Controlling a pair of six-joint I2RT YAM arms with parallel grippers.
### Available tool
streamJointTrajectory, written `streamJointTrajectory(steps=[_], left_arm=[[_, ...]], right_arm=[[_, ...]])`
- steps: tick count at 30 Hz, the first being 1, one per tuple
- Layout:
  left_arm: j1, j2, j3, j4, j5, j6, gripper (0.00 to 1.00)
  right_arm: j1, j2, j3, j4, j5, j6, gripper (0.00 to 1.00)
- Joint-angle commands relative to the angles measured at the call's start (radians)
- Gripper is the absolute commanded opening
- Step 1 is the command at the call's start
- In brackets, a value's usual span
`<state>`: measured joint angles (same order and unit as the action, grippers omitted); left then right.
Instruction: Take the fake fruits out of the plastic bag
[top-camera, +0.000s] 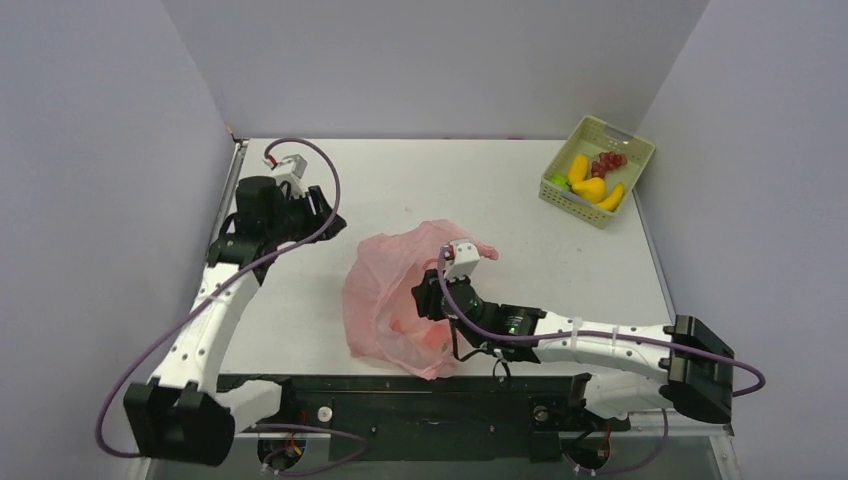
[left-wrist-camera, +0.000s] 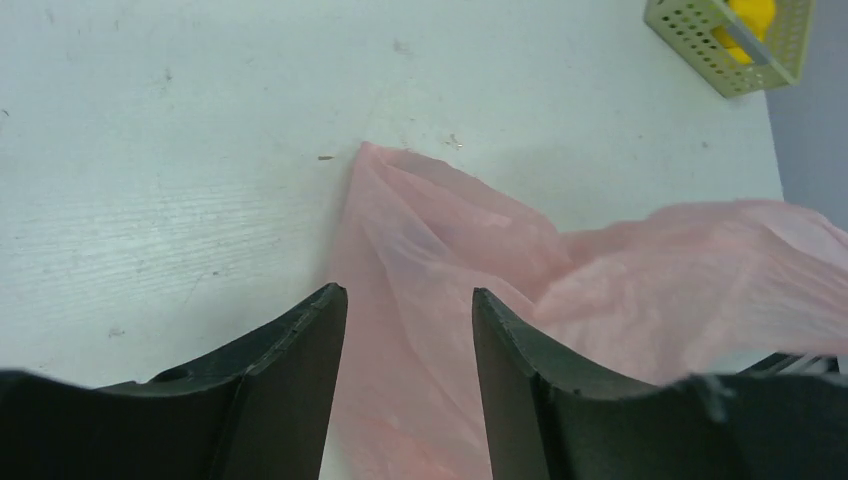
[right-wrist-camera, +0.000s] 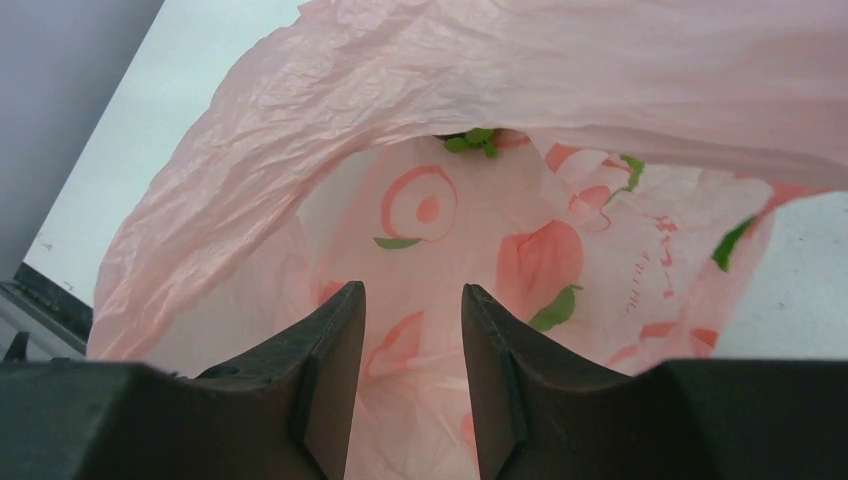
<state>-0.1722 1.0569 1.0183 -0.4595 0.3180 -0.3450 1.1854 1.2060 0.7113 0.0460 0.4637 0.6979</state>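
Pointing straight into the mouth of the plastic bag (right-wrist-camera: 250, 150), the right gripper (right-wrist-camera: 411, 290) has its jaws parted by a narrow gap with nothing between them. It is ready to close on something and holds nothing yet. In the right wrist view the pink film arches across the top of the frame and down the left side, leaving an opening. Beyond the fingers lies the inner wall with its printed peaches. A small green bit (right-wrist-camera: 470, 140) shows at the upper middle of that opening, and I cannot tell whether it is a fruit's leaf or more print. From above, a reddish patch (top-camera: 432, 340) shows through the film near the bag's lower edge, probably a fruit left inside.

The left gripper (left-wrist-camera: 408, 293) is open too, fingers partly spread. In its own view a fold of the bag runs up the gap between them, though whether it touches the film is unclear. From above it sits to the upper left of the bag, placed, I judge, to pin or lift that edge.

Five fake fruits (top-camera: 590, 187) lie in the pale green basket (top-camera: 575, 208) at the upper right of the table (top-camera: 400, 180), well apart from the bag, so the job looks mostly done.
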Motion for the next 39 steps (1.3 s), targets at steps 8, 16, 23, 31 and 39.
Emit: streamJointTrajectory(steps=[8, 16, 23, 31, 39], left_arm=[[0.065, 0.665, 0.286, 0.077, 0.179, 0.008, 0.34], [0.021, 0.920, 0.339, 0.169, 0.334, -0.047, 0.23], [-0.050, 0.997, 0.320, 0.212, 0.415, -0.103, 0.21], [-0.120, 1.025, 0.323, 0.219, 0.472, -0.110, 0.19], [-0.161, 1.023, 0.325, 0.226, 0.505, -0.125, 0.18]], right_arm=[[-0.028, 0.341, 0.209, 0.117, 0.049, 0.014, 0.37], [-0.035, 0.503, 0.315, 0.045, 0.167, 0.087, 0.42], [-0.061, 0.567, 0.346, 0.029, 0.206, 0.118, 0.58], [-0.118, 0.618, 0.340, 0.068, 0.203, 0.101, 0.63], [-0.152, 0.660, 0.351, 0.061, 0.243, 0.071, 0.74]])
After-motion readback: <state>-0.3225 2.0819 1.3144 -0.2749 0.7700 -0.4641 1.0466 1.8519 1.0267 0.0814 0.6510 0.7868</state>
